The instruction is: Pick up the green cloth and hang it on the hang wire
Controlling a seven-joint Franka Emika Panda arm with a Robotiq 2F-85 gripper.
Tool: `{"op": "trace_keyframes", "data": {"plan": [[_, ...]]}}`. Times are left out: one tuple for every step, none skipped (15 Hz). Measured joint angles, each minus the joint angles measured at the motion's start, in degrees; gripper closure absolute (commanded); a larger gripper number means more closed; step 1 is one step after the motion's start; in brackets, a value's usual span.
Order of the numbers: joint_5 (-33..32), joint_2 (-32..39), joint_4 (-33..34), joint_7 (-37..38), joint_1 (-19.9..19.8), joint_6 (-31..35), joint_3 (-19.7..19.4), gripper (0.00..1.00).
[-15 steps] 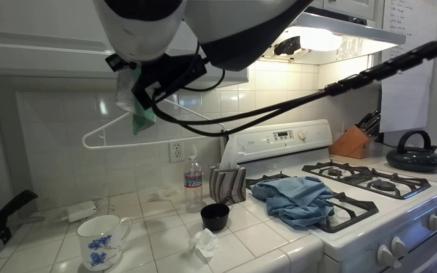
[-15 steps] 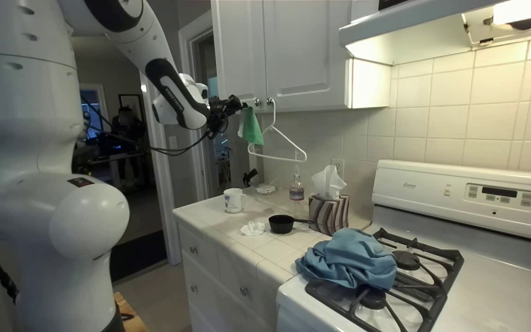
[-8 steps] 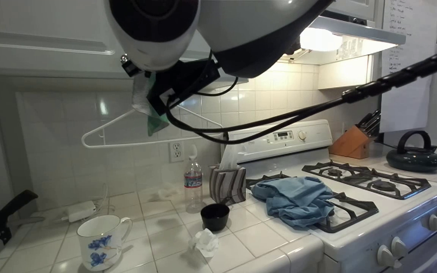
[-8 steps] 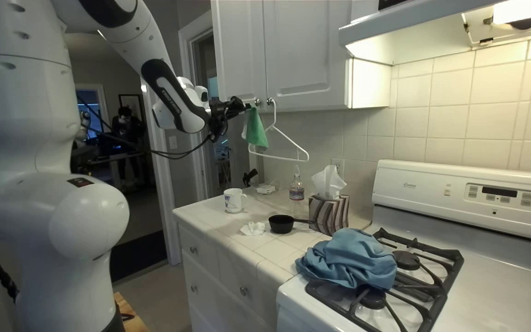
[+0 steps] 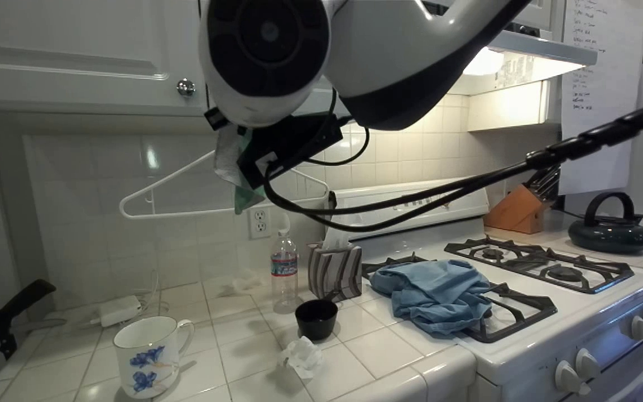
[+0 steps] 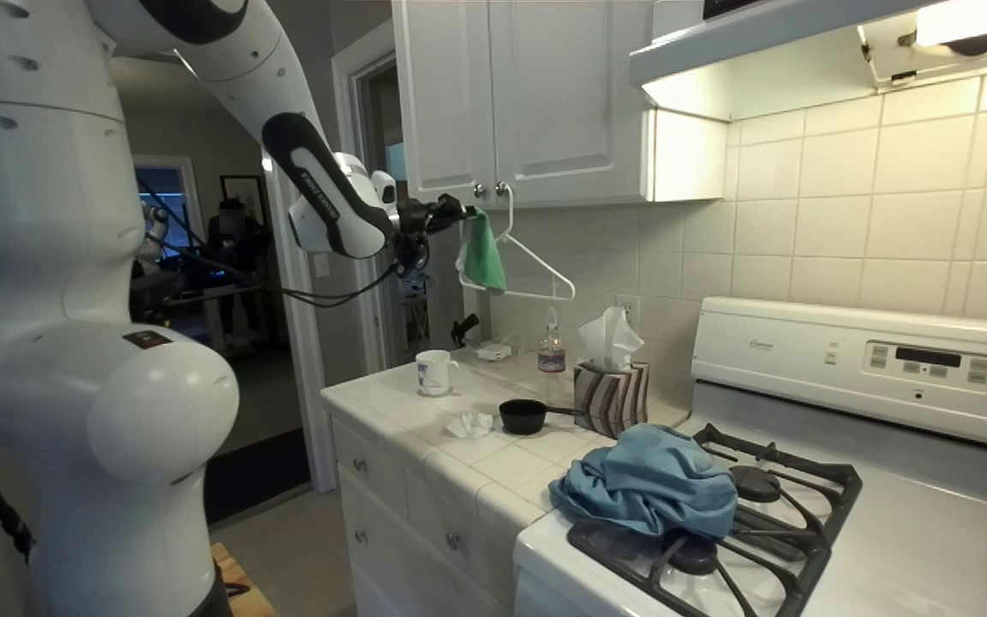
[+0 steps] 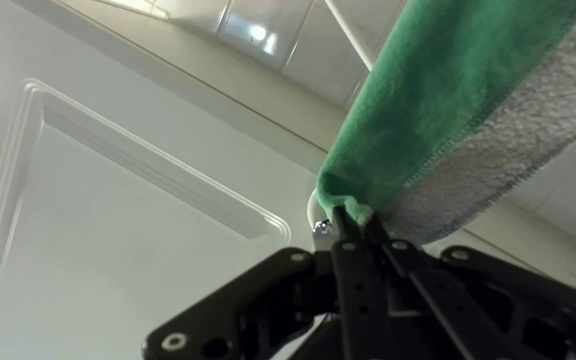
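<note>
Hood lamp (image 6: 984, 20) glares — back room (image 6: 194, 141) lies dim.

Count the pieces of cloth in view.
2: the green cloth, counting its pale side as the same piece, pinched in the gripper near the white hanger; and a blue cloth, bunched on the stove. Others may be hidden.

The cloth (image 7: 433, 110) is green, the hanger (image 5: 187, 214) white, the tissue box (image 6: 610, 399) striped.

In an exterior view, pan (image 6: 523, 417) sat on counter (image 6: 500, 467) | mug (image 6: 434, 374) stood at its 10 o'clock | white wad (image 6: 469, 425) lay at 9 | bottle (image 6: 551, 356) stood at 1 | tissue box (image 6: 611, 399) stood at 3 | blue cloth (image 6: 649, 482) lay bunched on stove (image 6: 905, 506) at 4
</note>
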Motion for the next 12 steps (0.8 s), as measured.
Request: {"op": "trace_keyframes", "data": {"plan": [[-0.18, 0.01, -0.38, 1.69, -0.23, 0.78, -0.36, 0.99], [-0.35, 0.05, -0.67, 3.32, -0.50, 1.73, -0.79, 0.99], [-0.53, 0.20, -0.72, 4.82, -0.81, 2.79, -1.18, 0.99], [-0.76, 0.35, -0.72, 6.18, -1.08, 3.90, -1.56, 0.99], [-1.01, 0.55, -0.69, 7.38, -1.34, 4.95, -1.82, 0.99], [-1.26, 0.81, -0.64, 8.50, -1.55, 5.89, -2.00, 0.99], [-1.51, 1.10, -0.58, 9.53, -1.69, 6.77, -2.12, 0.99], [-1.86, 1.45, -0.50, 10.45, -1.78, 7.46, -2.14, 0.99], [-2.30, 1.82, -0.43, 11.32, -1.80, 8.03, -2.14, 0.99], [-2.59, 2.22, -0.34, 12.12, -1.80, 8.54, -2.13, 0.99], [-2.84, 2.64, -0.20, 12.86, -1.80, 8.93, -2.13, 0.99], [-3.05, 3.09, 0.01, 13.51, -1.80, 9.22, -2.13, 0.99]]}}
